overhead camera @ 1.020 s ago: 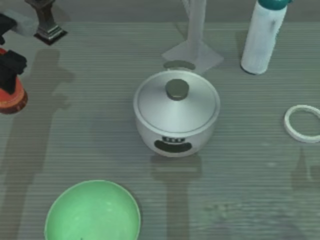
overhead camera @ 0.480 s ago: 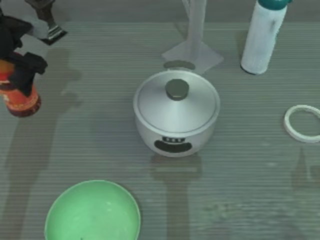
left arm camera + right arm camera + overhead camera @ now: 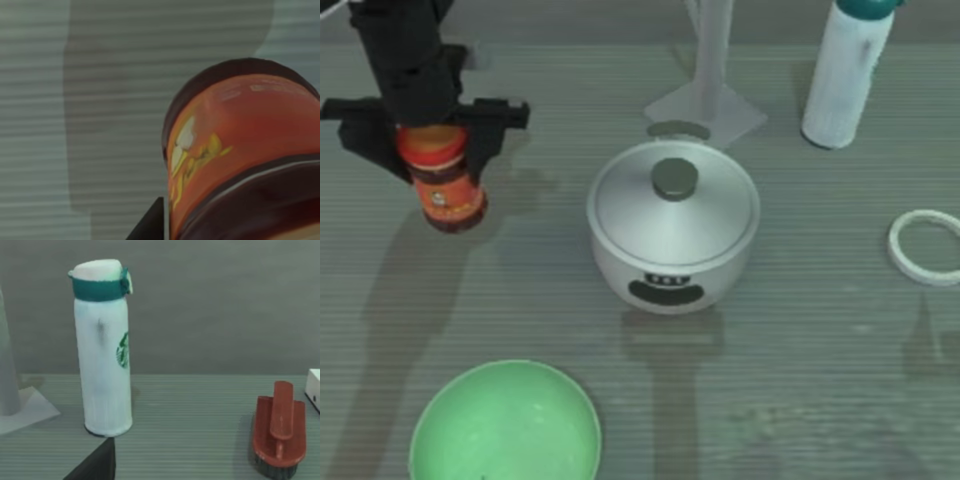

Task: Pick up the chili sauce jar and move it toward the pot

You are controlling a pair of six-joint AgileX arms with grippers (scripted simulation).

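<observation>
The chili sauce jar, with a red-orange lid and an orange-red label, hangs tilted above the table at the left. My left gripper is shut on its upper part. In the left wrist view the jar fills the lower right of the frame beside one dark fingertip. The silver-grey pot, with a domed lid and a dark knob, stands at the table's middle, to the right of the jar and apart from it. My right arm is out of the top view. Its wrist view shows one dark fingertip set well to the side, with nothing held.
A green bowl sits at the front left. A tall white bottle with a teal cap stands at the back right, a clear stand behind the pot, and a white ring at the right edge. A red brush lies near the bottle.
My left gripper has carried the jar from the table's far left edge rightward toward the pot. The pot and the other things have not moved.
</observation>
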